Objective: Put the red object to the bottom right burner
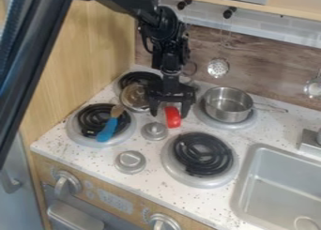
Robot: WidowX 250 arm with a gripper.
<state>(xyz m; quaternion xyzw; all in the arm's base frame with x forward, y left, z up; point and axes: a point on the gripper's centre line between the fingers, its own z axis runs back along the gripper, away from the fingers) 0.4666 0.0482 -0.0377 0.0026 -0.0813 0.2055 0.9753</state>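
Observation:
My gripper (169, 112) hangs over the stove's middle, its two fingers apart. The red object (173, 117) is between the fingertips, nearer the right one, with a gap on its left side. Whether it touches the right finger I cannot tell. It is just right of the small metal knob-like piece (154, 131). The bottom right burner (202, 154), a black coil in a silver ring, lies below and to the right of the red object, with nothing on it.
A steel pot (227, 104) sits on the back right burner, its handle pointing right. A lid (134, 97) leans at the back left. A blue-handled utensil (108, 129) lies across the front left burner. Another round metal piece (130, 162) stands near the front; the sink (282, 187) is at right.

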